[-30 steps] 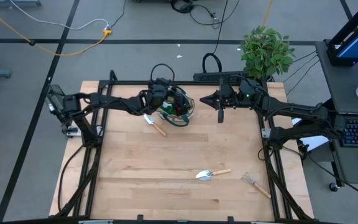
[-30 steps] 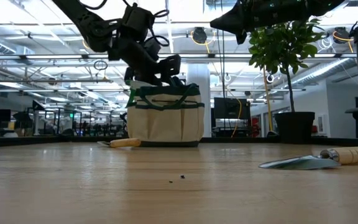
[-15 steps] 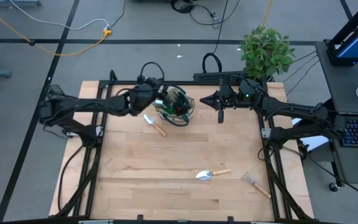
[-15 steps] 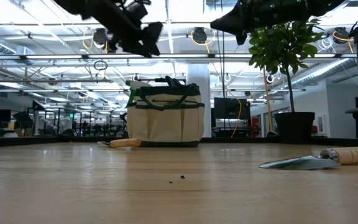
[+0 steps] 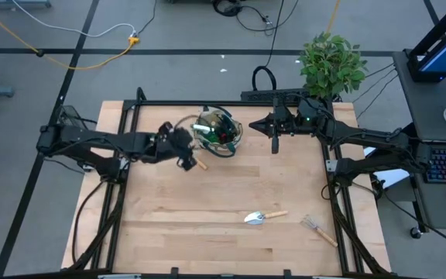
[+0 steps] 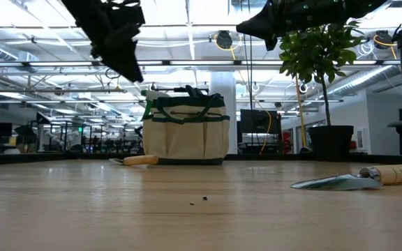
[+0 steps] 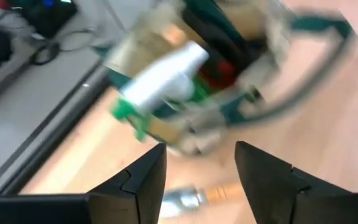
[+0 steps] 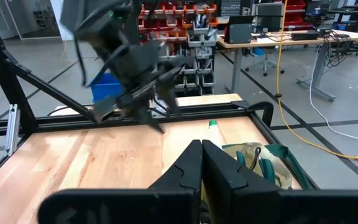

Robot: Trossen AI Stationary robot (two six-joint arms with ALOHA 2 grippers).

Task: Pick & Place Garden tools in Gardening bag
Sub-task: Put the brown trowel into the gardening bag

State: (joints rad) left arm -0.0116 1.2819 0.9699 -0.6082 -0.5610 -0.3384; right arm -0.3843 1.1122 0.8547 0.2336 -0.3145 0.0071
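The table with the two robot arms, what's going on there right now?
The robot is packing garden tools into the round beige fabric bag with green trim, which already holds several items. The left gripper hangs open and empty above the wooden table, beside the bag and over a wooden-handled trowel lying next to it. The right gripper waits shut on the bag's other side. Another wooden-handled trowel and a small wooden-handled rake lie near the front.

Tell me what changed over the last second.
The left gripper pulled back from over the gardening bag toward its own side, open and empty, ending above the trowel beside the bag. The right gripper, the bag, and the other trowel and rake stayed put.
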